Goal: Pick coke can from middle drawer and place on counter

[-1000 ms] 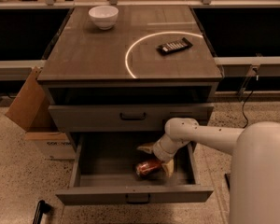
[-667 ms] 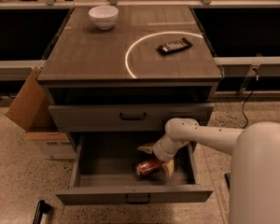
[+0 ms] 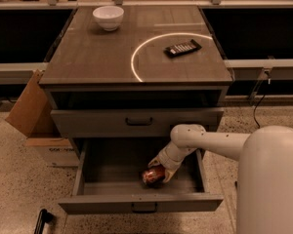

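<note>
drawer: pulled open
can: on its side, front right of drawer
gripper: inside drawer, at the can; partly open, closing

Lit dimly from above, in a warm amber cast. Laid a pale sheen across the counter and the white bowl. Left the open drawer shadowed inside, darkest toward the back, with the gripper low in that gloom at the coke can.
</note>
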